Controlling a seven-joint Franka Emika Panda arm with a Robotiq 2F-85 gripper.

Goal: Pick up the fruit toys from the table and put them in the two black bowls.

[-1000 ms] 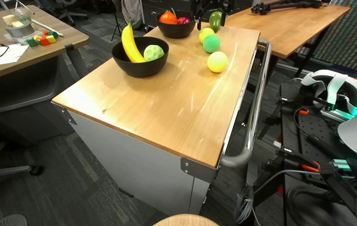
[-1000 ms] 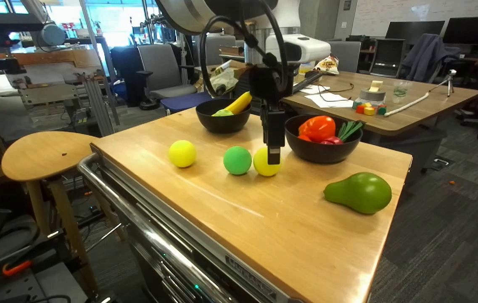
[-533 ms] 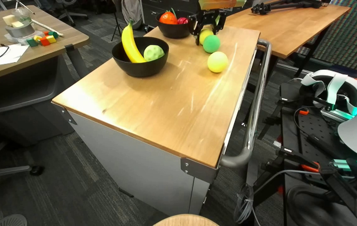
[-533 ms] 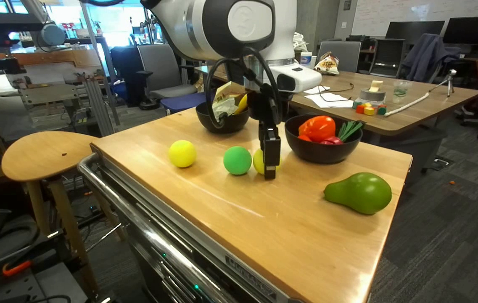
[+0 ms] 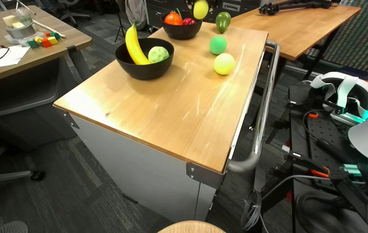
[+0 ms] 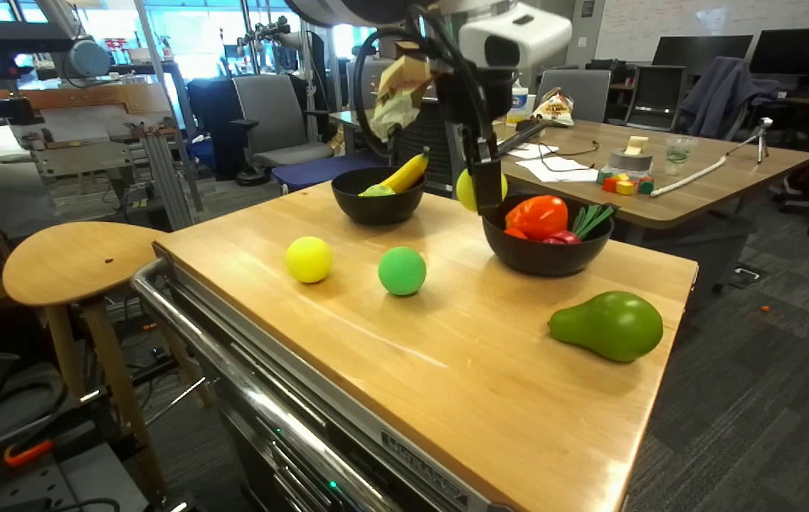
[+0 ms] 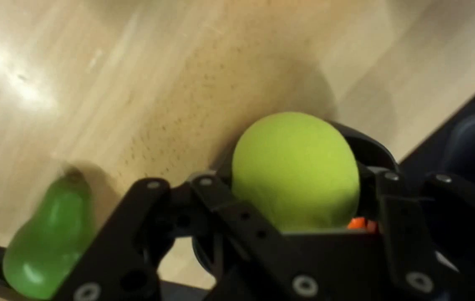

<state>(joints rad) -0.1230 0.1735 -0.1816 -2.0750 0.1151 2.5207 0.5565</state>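
In an exterior view, the pincer (image 6: 481, 193) grips a yellow ball (image 6: 467, 189) above the left rim of the right black bowl (image 6: 546, 262); release likely needs shifting right.

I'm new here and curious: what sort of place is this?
Probably a robotics lab or shared workspace: there's a robot arm, a virtual-reality headset and a whiteboard.

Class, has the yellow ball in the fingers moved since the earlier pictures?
Yes. In both exterior views, the held yellow ball has risen off the table, away from the green ball.
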